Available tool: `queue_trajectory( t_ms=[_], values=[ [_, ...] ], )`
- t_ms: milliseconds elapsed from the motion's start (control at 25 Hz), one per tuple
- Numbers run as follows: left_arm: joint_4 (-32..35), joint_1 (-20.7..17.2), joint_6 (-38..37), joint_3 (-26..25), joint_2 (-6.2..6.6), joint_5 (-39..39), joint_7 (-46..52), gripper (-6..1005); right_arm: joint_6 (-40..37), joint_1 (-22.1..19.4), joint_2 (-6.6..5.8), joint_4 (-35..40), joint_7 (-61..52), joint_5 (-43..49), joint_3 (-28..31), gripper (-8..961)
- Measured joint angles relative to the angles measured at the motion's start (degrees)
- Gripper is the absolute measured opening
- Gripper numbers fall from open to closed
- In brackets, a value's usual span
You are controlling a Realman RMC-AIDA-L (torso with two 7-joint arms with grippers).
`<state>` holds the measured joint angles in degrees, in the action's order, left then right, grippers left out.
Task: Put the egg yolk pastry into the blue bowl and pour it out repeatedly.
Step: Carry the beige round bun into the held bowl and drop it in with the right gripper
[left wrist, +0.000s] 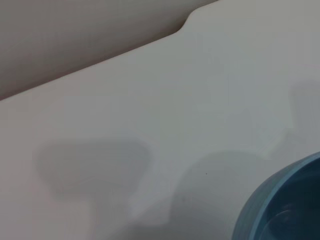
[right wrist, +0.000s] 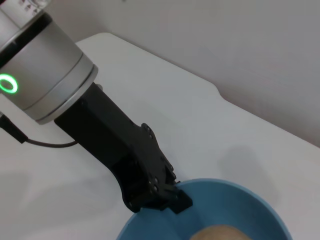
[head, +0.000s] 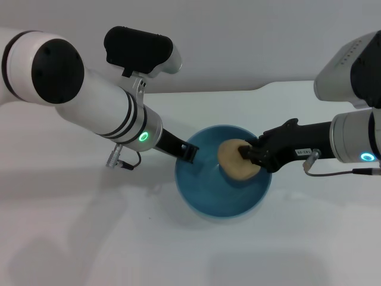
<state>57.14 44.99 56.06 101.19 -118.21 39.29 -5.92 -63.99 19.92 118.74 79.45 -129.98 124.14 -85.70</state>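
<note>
Right gripper [head: 245, 156] clamped on egg yolk pastry [head: 234, 161], held just above the blue bowl [head: 202, 190] interior. Left gripper [head: 189, 152] pinching the bowl's rim on the white bench [head: 71, 238]. Risk: soft pastry sticking to fingers on release, or bowl tipping under the rim grip.

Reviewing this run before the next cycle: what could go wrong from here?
1. The right gripper holds the pastry over the right side of the bowl, not the middle. Released here, it might bounce or roll over the rim.
2. The left gripper grips only the bowl's left rim. The drop's impact could tilt the bowl or slip it in that hold.
</note>
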Motion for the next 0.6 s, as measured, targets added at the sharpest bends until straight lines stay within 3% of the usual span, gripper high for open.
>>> queue_trajectory(
  t_ms=[120, 360, 600],
  values=[
    [0.03, 0.10, 0.45, -0.02, 0.00, 0.00, 0.02, 0, -0.34, 0.24, -0.10, 0.03, 0.02, 0.01, -0.01, 79],
    [0.07, 0.15, 1.05, -0.18, 0.00, -0.01, 0.01, 1, -2.34, -0.36, -0.26, 2.24, 0.17, 0.08, 0.54, 296],
    [0.09, 0.41, 2.46, -0.09, 0.04, -0.07, -0.08, 1, -3.09, -3.22, 0.03, 7.59, 0.62, -0.33, 3.38, 432]
  ],
)
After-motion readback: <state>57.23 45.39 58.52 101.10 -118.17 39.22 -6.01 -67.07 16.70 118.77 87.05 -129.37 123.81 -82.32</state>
